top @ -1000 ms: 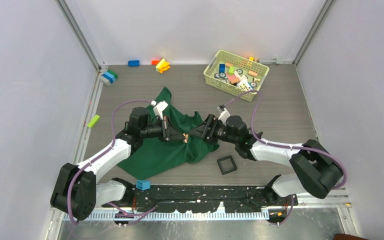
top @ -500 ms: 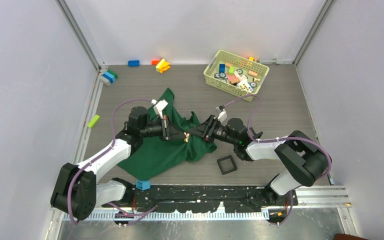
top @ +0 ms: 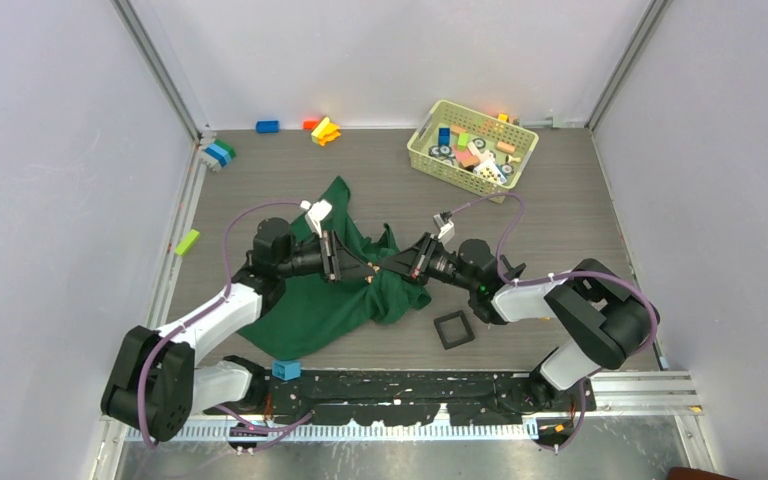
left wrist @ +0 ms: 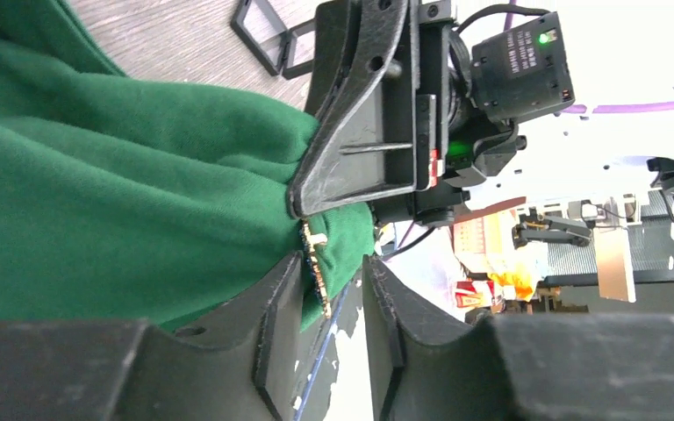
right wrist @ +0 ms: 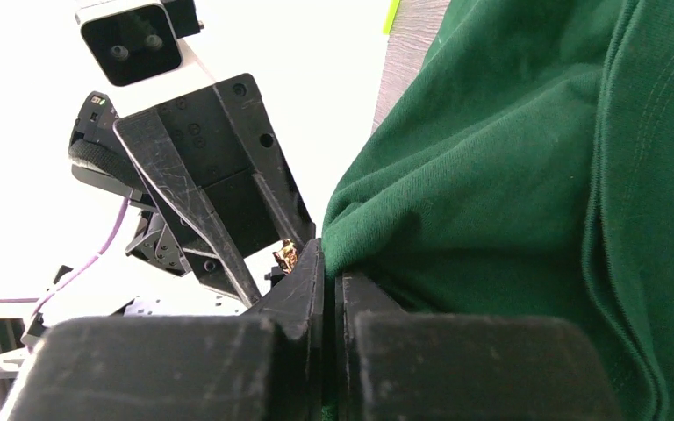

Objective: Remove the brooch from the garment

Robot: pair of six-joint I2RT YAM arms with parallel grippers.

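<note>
The dark green garment [top: 310,300] lies crumpled on the table between the two arms, with one fold lifted at its right edge. The brooch [top: 370,278] is a tiny pale, gold-tinged ornament pinned on that fold. My left gripper [top: 357,266] is open. In the left wrist view the brooch [left wrist: 315,263] and a tip of garment [left wrist: 140,193] sit between its parted fingers [left wrist: 281,298], the brooch close to the left one. My right gripper [top: 392,267] is shut on the garment fold [right wrist: 491,175] right beside the brooch [right wrist: 287,256].
A small black square tray [top: 453,329] lies right of the garment. A yellow-green basket [top: 419,158] of toy pieces stands at the back right. Loose blocks lie near the back wall [top: 325,130], at the left edge [top: 187,242] and by the arm bases [top: 286,369].
The right gripper, open a second ago, has shut on the garment fold by the brooch. The left gripper's jaws have parted. Both wrists stay almost in place.
</note>
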